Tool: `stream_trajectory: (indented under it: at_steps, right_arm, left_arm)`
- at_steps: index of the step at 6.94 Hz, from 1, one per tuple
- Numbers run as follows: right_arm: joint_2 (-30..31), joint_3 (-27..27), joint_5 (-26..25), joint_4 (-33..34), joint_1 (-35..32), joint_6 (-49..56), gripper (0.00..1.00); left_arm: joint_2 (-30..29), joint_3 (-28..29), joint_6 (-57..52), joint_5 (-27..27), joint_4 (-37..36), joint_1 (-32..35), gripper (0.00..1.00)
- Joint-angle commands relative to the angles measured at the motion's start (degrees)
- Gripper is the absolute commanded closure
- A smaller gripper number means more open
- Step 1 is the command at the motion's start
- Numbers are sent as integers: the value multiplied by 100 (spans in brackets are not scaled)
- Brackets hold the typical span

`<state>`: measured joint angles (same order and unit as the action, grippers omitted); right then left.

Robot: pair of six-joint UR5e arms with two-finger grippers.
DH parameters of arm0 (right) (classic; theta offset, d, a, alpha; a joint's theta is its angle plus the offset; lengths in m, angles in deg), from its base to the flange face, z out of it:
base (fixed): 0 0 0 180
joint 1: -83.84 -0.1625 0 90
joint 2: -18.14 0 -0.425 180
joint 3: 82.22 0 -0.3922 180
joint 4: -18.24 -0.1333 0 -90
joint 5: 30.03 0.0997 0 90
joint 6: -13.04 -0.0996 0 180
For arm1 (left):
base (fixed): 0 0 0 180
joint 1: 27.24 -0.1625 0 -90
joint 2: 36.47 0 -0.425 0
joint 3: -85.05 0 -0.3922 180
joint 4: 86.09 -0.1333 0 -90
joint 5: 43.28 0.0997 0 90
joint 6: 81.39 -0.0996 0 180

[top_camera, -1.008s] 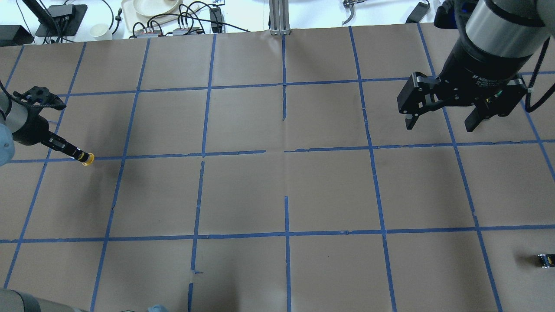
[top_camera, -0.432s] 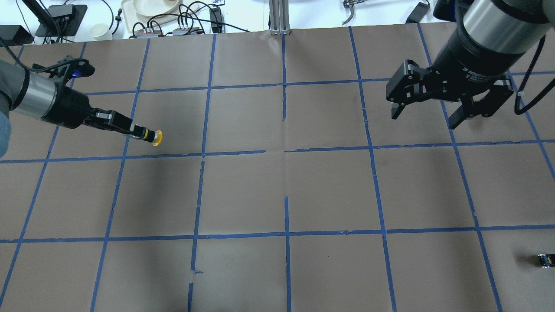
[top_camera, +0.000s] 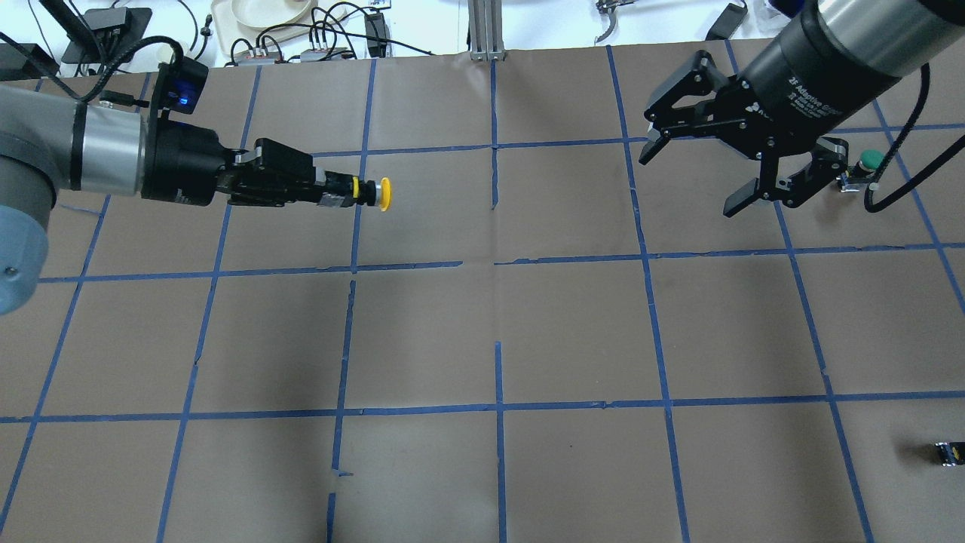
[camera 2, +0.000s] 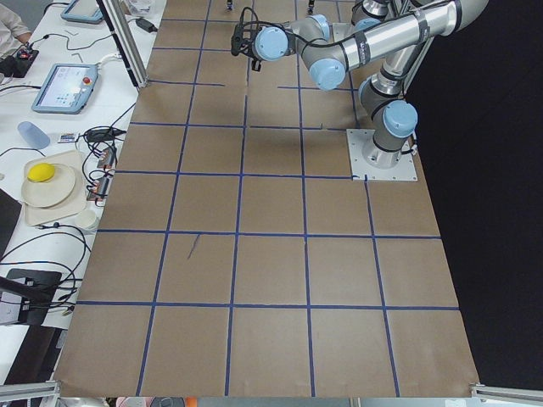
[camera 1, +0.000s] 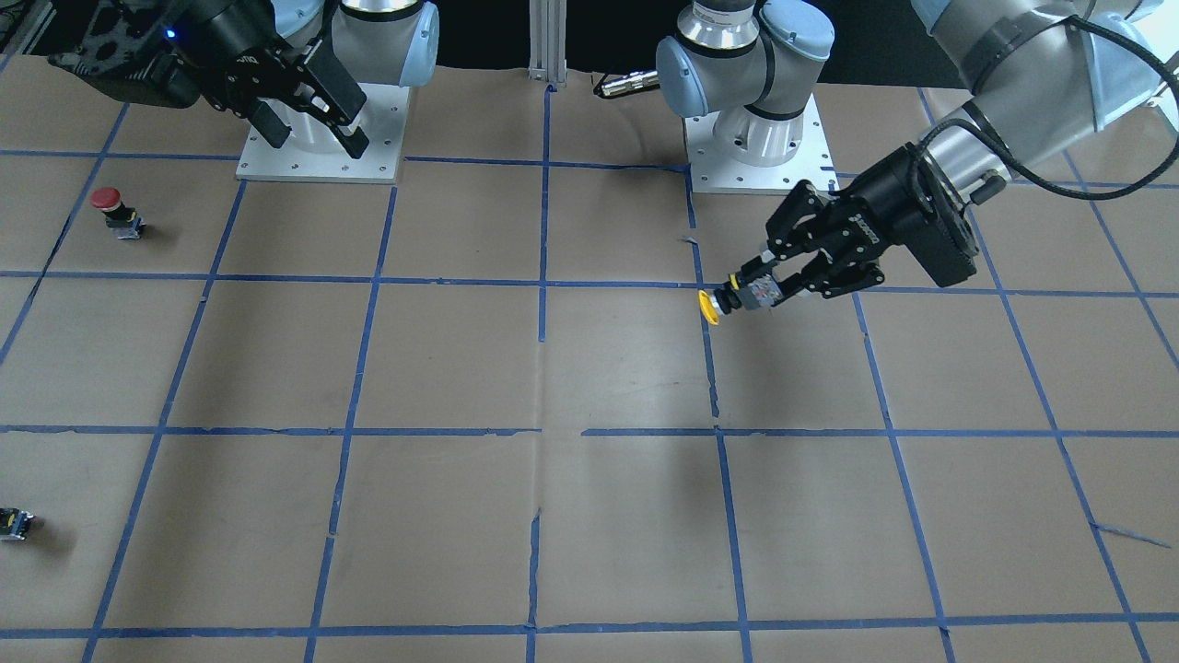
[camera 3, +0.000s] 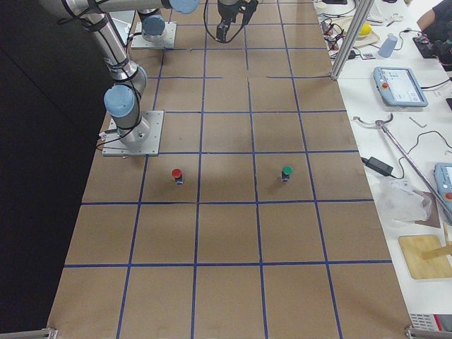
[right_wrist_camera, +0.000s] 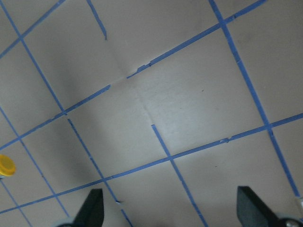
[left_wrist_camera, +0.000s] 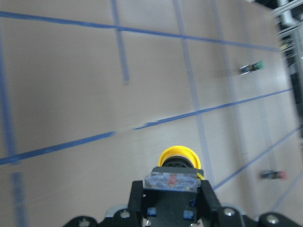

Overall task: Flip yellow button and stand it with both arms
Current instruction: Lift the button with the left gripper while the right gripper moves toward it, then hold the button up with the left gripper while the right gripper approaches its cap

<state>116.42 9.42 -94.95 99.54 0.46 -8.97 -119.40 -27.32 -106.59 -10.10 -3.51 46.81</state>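
My left gripper (top_camera: 332, 190) is shut on the grey-black base of the yellow button (top_camera: 379, 194). It holds the button sideways above the table, with the yellow cap pointing toward the table's middle. The button also shows in the front view (camera 1: 709, 307) in front of the left gripper (camera 1: 763, 291), and in the left wrist view (left_wrist_camera: 179, 157) between the fingertips. My right gripper (top_camera: 690, 181) is open and empty. It hangs above the far right of the table, well apart from the button. In the right wrist view the yellow cap (right_wrist_camera: 5, 166) sits at the left edge.
A green-capped button (top_camera: 867, 161) stands by the right gripper's far finger. A red-capped button (camera 1: 111, 206) stands near the right arm's base. The red-capped button's base shows at the near right edge of the top view. Cables and a tray lie beyond the far edge.
My left arm has carried the yellow button from the table's left edge rightward and farther out. My right gripper has shifted left and turned, staying open. The green button has come into view.
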Motion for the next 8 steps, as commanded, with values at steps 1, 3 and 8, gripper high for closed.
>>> stream_trajectory:
  at_steps: [1,3,8]
  right_arm:
    - [-220,38,1074,-61,373,-583,0]
    - [-475,56,2030,-97,375,-1336,0]
    - [-372,371,2713,-316,8,-1675,1]
  left_arm:
    - [337,-677,472,-1387,-40,476,99]
    - [671,-944,1178,-2226,-41,671,98]
    - [691,-1059,1536,-2930,-190,865,99]
